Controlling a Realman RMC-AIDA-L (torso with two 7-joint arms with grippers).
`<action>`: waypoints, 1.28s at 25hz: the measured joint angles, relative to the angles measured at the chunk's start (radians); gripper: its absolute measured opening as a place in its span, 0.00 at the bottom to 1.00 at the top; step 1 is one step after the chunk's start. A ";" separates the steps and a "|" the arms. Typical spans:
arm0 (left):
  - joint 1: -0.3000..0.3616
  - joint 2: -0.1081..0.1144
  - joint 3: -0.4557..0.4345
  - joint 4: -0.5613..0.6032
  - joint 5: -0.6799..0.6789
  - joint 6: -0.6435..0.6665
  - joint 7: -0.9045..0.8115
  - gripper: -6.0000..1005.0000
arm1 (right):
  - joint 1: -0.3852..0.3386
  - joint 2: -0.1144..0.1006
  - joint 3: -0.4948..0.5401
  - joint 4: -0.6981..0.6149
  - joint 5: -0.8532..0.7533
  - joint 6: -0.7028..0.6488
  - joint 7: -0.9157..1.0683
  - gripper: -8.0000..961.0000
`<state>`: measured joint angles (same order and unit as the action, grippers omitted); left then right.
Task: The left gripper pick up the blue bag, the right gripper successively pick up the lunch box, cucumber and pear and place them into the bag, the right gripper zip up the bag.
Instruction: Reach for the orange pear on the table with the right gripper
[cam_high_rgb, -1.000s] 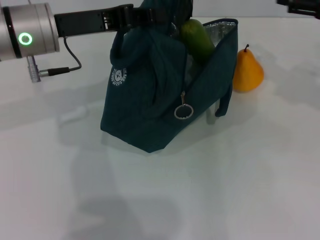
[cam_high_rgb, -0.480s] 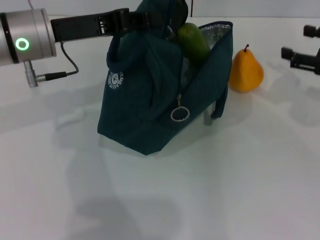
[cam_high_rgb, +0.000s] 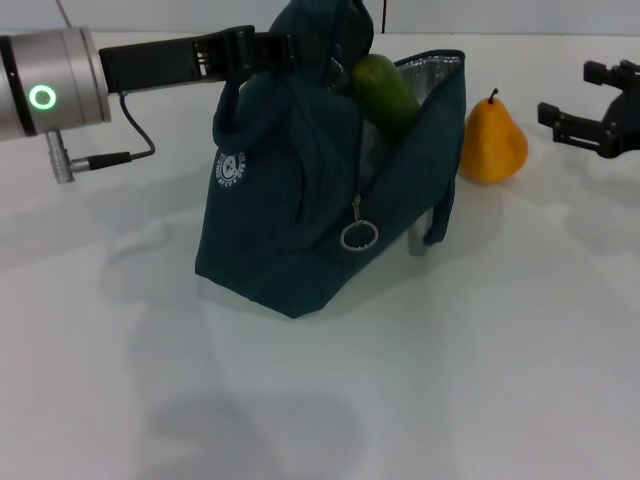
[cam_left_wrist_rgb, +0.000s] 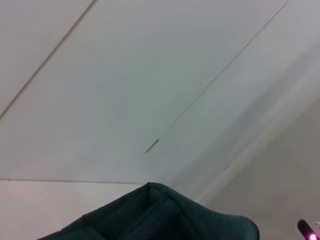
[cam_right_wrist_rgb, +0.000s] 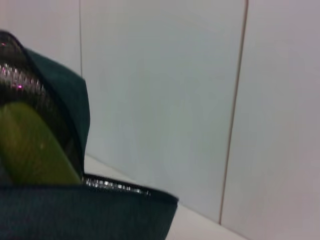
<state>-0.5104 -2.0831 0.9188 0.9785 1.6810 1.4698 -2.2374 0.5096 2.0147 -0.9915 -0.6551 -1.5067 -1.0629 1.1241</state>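
Two pincers | left pincer (cam_high_rgb: 285, 48) clamps bag (cam_high_rgb: 300, 200) handle, holding it up on table (cam_high_rgb: 450, 360) | right pincer (cam_high_rgb: 600, 105) spread wide beside pear (cam_high_rgb: 492, 140) | cucumber (cam_high_rgb: 380, 88) pokes from bag; right wrist view adds foil lining (cam_right_wrist_rgb: 22, 82)

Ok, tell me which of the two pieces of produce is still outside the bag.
The pear. It stands on the table beside the blue bag, toward the open right end effector; the cucumber pokes from the bag's open top.
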 joint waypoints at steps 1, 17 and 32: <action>0.000 0.000 0.000 -0.001 0.000 0.000 -0.001 0.06 | 0.007 0.001 -0.001 0.010 0.010 0.003 -0.011 0.85; -0.013 -0.002 0.000 -0.001 0.000 0.001 -0.004 0.06 | 0.169 0.011 -0.006 0.207 0.077 0.094 -0.174 0.84; -0.014 -0.002 0.000 -0.001 0.000 -0.001 -0.004 0.06 | 0.221 0.014 -0.007 0.304 0.111 0.122 -0.276 0.75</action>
<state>-0.5241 -2.0847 0.9188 0.9771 1.6813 1.4691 -2.2412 0.7303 2.0286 -0.9987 -0.3508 -1.3955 -0.9406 0.8477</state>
